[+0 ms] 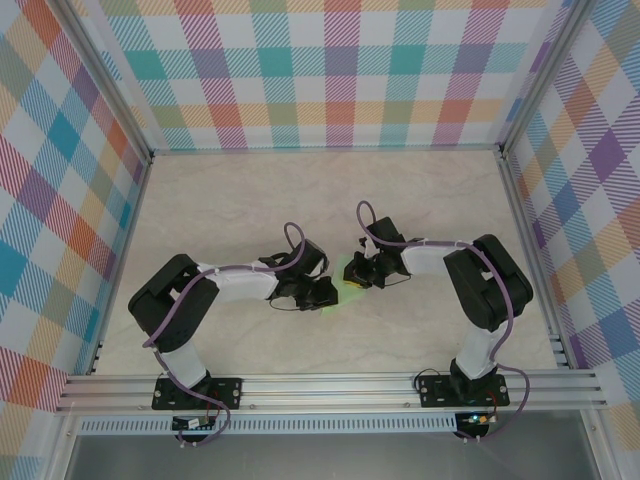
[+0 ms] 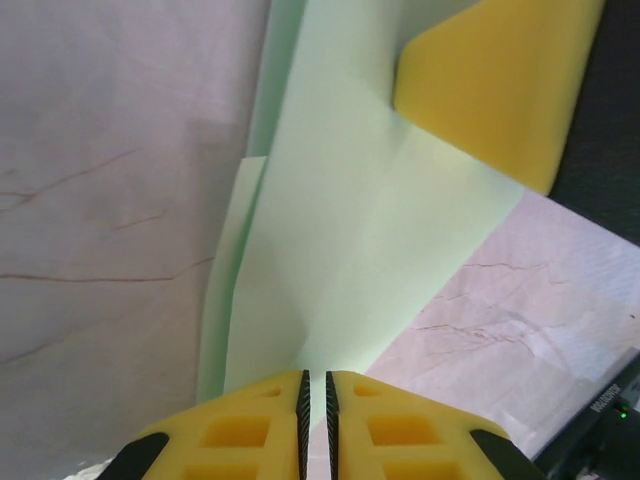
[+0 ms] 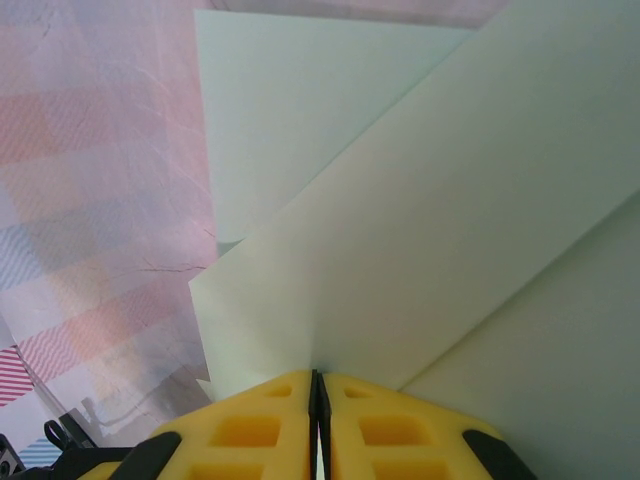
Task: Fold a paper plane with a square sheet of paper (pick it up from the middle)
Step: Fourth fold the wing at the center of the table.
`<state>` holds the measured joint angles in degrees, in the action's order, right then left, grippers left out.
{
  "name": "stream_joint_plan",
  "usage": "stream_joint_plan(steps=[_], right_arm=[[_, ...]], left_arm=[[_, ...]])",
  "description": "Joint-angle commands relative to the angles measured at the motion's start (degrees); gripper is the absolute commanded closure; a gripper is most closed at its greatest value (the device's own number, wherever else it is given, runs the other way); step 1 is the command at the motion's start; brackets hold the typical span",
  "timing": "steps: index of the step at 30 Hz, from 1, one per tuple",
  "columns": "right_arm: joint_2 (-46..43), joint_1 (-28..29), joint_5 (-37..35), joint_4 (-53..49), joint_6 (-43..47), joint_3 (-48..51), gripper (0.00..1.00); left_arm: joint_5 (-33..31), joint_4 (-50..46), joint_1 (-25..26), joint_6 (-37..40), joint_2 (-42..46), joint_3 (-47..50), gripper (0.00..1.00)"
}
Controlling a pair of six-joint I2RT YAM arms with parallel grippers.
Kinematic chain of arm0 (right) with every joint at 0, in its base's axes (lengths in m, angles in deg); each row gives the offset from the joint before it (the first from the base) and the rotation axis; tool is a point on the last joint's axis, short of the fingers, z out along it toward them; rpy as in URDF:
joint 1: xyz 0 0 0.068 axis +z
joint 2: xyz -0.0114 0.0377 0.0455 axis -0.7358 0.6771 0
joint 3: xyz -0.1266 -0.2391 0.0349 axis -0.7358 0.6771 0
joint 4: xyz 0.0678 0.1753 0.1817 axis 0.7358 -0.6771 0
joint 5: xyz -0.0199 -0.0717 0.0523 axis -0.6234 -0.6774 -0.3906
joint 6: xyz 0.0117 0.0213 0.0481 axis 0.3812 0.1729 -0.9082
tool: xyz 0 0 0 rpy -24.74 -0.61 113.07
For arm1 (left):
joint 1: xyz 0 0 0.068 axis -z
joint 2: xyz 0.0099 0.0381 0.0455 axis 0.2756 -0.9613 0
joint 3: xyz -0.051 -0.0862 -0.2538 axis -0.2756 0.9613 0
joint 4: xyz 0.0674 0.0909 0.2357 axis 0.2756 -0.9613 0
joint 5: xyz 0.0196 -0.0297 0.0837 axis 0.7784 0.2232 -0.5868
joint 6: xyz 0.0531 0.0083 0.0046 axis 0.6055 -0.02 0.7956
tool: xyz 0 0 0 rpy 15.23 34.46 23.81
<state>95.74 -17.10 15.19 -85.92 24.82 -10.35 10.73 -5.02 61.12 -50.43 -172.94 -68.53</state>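
Note:
The pale mint-green sheet of paper [image 1: 352, 272], folded into overlapping layers with creases, lies between my two grippers on the middle of the table. My right gripper [image 1: 364, 270] is shut on it; in the right wrist view a fold of the paper [image 3: 450, 220] runs straight into the closed pads of that gripper [image 3: 317, 375]. My left gripper [image 1: 328, 293] is at the paper's near-left end. In the left wrist view its pads stand a narrow gap apart [image 2: 315, 378], with a crease of the paper [image 2: 350, 230] reaching down to them. A yellow finger of the right gripper [image 2: 490, 80] presses the far end.
The pale marble tabletop [image 1: 250, 200] lies under the paper. Checked walls [image 1: 330, 80] close off the back and both sides. An aluminium rail [image 1: 330, 385] runs along the near edge by the arm bases.

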Motion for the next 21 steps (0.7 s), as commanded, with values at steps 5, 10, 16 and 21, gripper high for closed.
stream_joint_plan(steps=[5,10,16,21], right_arm=[[3.7,0.4,-5.2,-3.2,0.6,0.6,0.88],[3.8,0.4,-5.4,-3.4,0.7,0.7,0.88],[3.8,0.4,-5.3,-3.5,0.7,0.8,0.88],[3.8,0.4,-5.3,-3.6,0.7,0.9,0.88]], left_arm=[[-2.4,-3.3,0.5,-0.1,1.0,0.1,0.85],[-0.8,-1.6,0.6,-1.0,0.5,1.1,0.85],[1.2,1.6,0.7,-3.3,0.9,2.3,0.85],[1.6,3.1,0.7,-4.5,1.4,2.1,0.85]])
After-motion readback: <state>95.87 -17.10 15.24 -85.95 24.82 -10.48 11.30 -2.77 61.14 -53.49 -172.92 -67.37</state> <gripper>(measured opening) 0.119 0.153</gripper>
